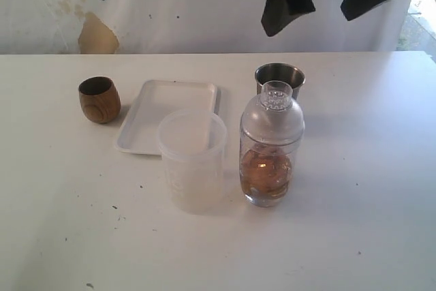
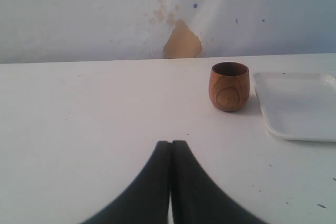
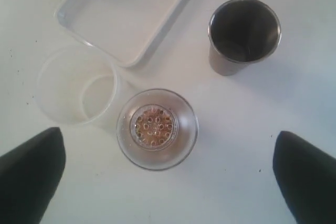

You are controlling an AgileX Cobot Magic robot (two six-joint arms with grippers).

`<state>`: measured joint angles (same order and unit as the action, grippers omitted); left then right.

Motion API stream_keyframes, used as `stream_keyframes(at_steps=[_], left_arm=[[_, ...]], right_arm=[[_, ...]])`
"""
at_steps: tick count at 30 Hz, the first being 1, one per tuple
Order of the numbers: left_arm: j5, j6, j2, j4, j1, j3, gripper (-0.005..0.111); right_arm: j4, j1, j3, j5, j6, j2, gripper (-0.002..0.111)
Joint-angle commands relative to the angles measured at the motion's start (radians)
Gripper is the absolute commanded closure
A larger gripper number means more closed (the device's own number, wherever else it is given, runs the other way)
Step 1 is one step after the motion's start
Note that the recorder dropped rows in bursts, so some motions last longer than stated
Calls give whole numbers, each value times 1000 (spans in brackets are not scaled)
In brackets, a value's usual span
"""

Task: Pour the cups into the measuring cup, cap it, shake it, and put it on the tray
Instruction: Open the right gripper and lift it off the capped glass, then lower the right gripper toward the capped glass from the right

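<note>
The right gripper [image 3: 168,174] hangs spread wide and empty above the tall clear plastic measuring cup [image 3: 157,128], which stands capped on the white table [image 1: 368,189] beside a frosted plastic jug [image 1: 193,168], off the white rectangular tray [image 1: 170,97]; it should descend centred and clamp below the cap [image 1: 276,97]; the left gripper [image 2: 171,148] is closed, empty, near the round brown wooden cup [image 2: 229,86]; behind, a stained white wall [image 1: 170,5].

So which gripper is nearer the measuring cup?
The right gripper. Its open fingers hang high above and to the right of the measuring cup; the left gripper, shut, sits short of the wooden cup, farther off.
</note>
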<state>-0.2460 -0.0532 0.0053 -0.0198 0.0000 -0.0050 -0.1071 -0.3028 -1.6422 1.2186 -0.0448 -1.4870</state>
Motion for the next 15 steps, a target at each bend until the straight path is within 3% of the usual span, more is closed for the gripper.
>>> stream_keyframes(at_steps=[1, 7, 11, 15], left_arm=[[9, 2, -5, -1, 0, 5, 107], [9, 2, -5, -1, 0, 5, 107], [9, 2, -5, -1, 0, 5, 107], [9, 2, -5, -1, 0, 5, 107]], right_arm=[[-7, -4, 97, -101, -16, 80, 3], [-127, -4, 547, -613, -95, 402, 3], [-146, -7, 822, -835, -116, 533, 3], [-293, -79, 1045, -1020, -286, 569, 3]])
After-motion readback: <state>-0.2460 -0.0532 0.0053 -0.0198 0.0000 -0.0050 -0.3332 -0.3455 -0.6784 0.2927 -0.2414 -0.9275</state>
